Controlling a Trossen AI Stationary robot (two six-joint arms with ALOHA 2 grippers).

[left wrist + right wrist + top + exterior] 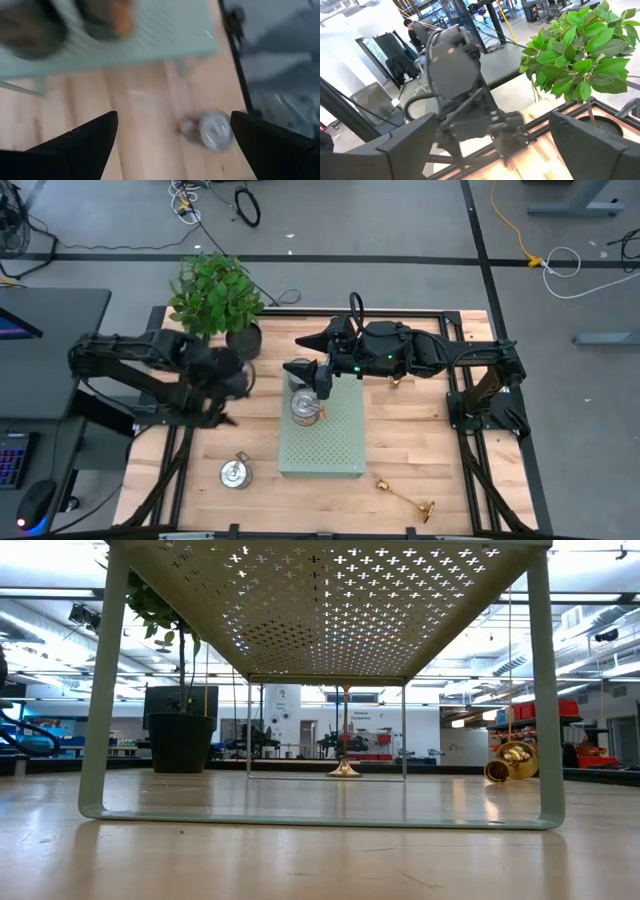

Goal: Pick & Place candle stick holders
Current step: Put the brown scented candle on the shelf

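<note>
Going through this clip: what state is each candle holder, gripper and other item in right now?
Left gripper: open, empty, over the table.
Right gripper: open, empty, by the stand's far edge.
Candle holder on the stand: upright.
Candle holder on the table: upright, left of the stand.
Brass candle holder: lying on its side on the table.
Green stand: standing on its legs.
Potted plant: upright.

A grey floor (400, 220) crossed by black lines and cables (215, 200) is seen around the wooden table (420, 440). Bright ceiling lights (40, 625) are seen far behind.
</note>
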